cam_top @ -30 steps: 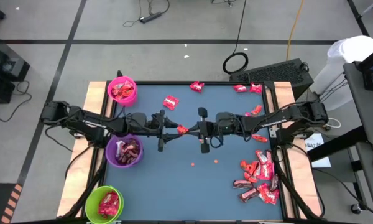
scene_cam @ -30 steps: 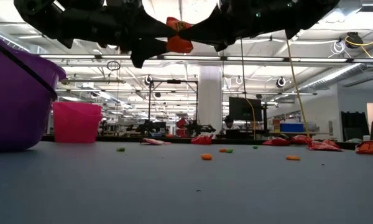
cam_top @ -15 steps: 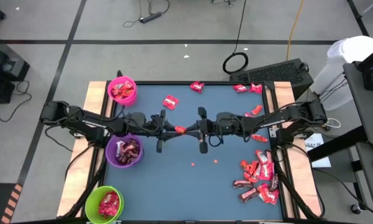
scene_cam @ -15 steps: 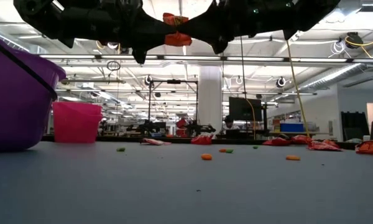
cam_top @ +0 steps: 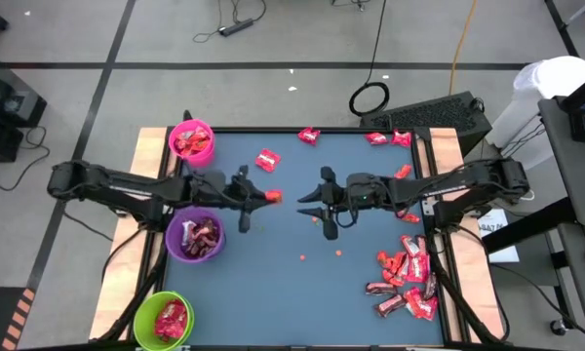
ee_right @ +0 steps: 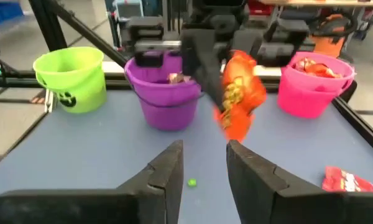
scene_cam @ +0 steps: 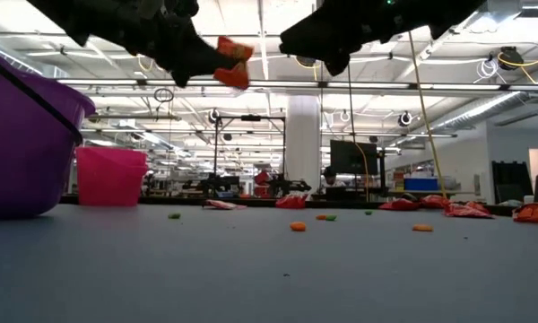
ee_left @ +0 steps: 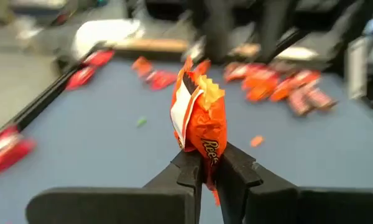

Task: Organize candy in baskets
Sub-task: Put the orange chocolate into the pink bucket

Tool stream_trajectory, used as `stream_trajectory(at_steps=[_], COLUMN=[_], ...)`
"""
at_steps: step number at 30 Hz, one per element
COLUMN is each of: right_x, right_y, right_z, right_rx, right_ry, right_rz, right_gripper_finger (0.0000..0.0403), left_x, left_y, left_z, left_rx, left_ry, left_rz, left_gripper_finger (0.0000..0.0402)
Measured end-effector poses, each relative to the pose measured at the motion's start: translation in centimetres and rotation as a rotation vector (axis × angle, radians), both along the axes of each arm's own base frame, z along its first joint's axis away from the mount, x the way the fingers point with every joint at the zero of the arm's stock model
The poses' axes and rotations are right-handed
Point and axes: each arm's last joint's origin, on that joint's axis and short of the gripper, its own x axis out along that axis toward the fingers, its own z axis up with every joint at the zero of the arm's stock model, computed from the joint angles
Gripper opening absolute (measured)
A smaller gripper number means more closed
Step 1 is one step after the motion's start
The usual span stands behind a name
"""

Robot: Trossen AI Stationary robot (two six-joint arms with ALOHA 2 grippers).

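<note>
Left claw [ee_left: 205, 174] clamped, right claw [ee_right: 204, 165] parted

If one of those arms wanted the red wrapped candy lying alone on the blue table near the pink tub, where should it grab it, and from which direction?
Probably from straight above, pinching across the narrow width of the flat red wrapped candy. It lies flat on the blue table, so there is no upright edge to catch from the side. Open mat surrounds it, and the round bright pink plastic tub stands well apart, leaving room for fingers on both sides.

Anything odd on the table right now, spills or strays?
Yes: tiny orange specks lie loose mid-table, like spilled bits. Several candy pieces sit scattered along the far edge, apart from the main pile at the near right corner.
</note>
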Motion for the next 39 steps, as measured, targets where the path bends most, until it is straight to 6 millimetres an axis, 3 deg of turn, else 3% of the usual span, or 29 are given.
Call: stream_trajectory(at_steps=[7,17,28,39], right_x=[-0.7,0.2,0.9,0.9], right_y=[-0.2,-0.2,-0.2,-0.2], right_z=[-0.2,-2.1,-3.8,-3.8], right_rx=[0.017,0.004,0.011,0.034], right_ry=[0.073,0.150,0.207,0.208], right_rz=[-0.010,-0.015,-0.019,-0.025], right_gripper_finger=[0.0110,0.0110,0.0110,0.0110], left_x=[-3.4,-7.9,-11.7,-13.0], left_y=[1.5,5.4,10.8,14.3], left_z=[2.5,4.7,3.4,0.7], left_rx=[0.148,0.277,0.168,-0.008], left_ry=[0.218,0.446,0.671,0.863], left_rz=[0.214,0.759,1.084,1.138], left_gripper_finger=[0.0037,0.0037,0.0038,0.0038])
